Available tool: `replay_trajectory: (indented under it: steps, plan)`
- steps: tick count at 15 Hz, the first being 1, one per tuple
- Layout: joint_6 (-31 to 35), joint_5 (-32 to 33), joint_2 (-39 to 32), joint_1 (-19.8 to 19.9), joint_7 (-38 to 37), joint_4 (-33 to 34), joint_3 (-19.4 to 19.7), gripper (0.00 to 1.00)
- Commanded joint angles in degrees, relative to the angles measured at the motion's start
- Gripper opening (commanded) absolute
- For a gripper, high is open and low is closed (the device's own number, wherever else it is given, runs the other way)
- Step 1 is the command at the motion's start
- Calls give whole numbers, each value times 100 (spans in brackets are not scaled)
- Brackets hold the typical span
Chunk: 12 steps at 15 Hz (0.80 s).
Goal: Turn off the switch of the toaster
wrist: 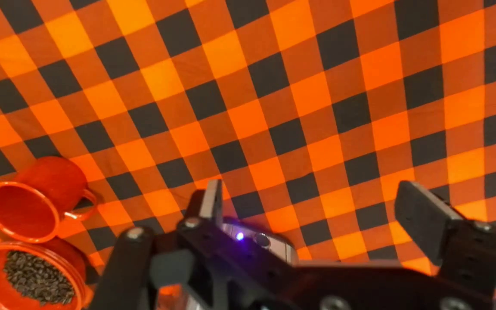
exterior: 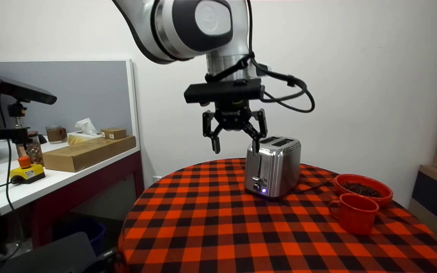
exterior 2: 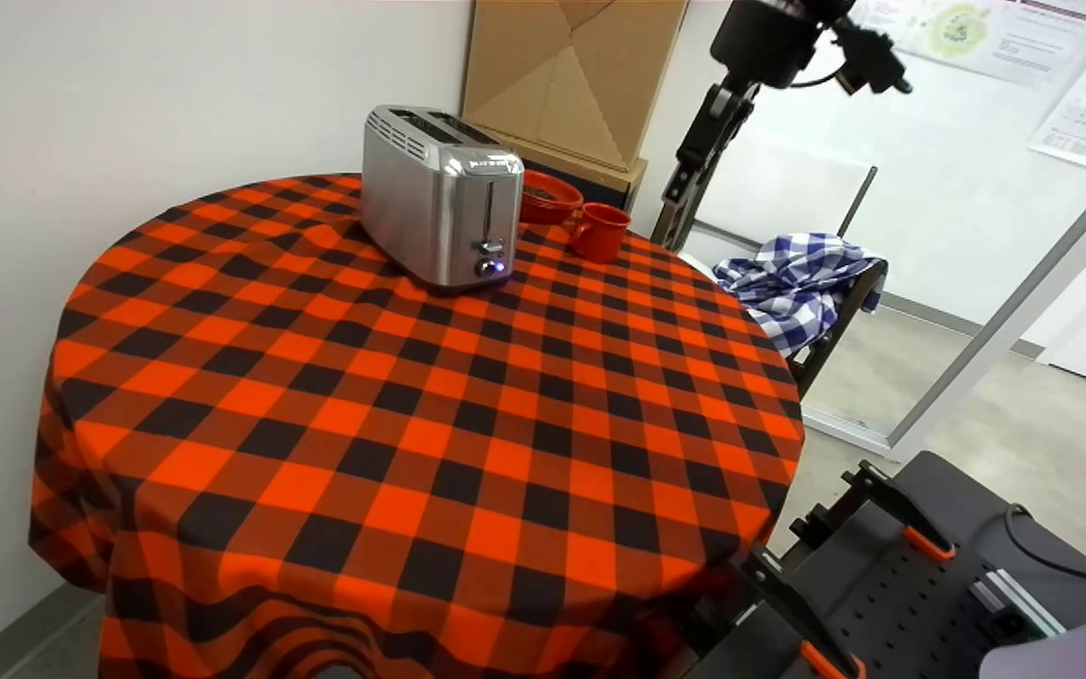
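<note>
Polished silver metal makes up the toaster (exterior: 273, 168), which stands upright on the red-and-black tablecloth (exterior: 203, 216). The step in hand looks to be the approach to its control face (exterior: 264, 170). I would pinch the gripper (exterior: 236, 146) into one blunt tip, come down in front of that face, then go straight in with a light push, since a hard one could slide the toaster back on the tablecloth. Which control cuts it off I cannot tell; any lettering is too small to read. The face carries a lever (exterior: 255, 178) low in its track, a dark knob (exterior: 257, 187) beneath, and a violet-blue light (exterior: 264, 190) glowing next to that; dark slots (exterior: 283, 142) run along the top. Higher than these, out in front of the toaster and not touching it, the gripper hangs with its fingers (exterior: 216, 146) spread wide, nothing between them. Off the toaster's flank, well apart, sit a red mug (exterior: 357, 215) and, farther back, a red bowl (exterior: 386, 198) of dark beans (exterior: 362, 189).
</note>
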State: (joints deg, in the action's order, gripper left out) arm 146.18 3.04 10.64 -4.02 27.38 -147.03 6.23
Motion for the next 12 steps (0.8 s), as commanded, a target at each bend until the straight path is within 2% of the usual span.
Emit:
replay_trajectory:
  steps: [1,3,8,12]
  plan:
    - [437,-448,-1139,50,677,527,69,100]
    - [681,-589,-1604,175,848,751,-77,100]
    - [1148,-194,-2433,452,478,1321,-423,100]
    - [1325,190,-2983,527,59,1781,-508,100]
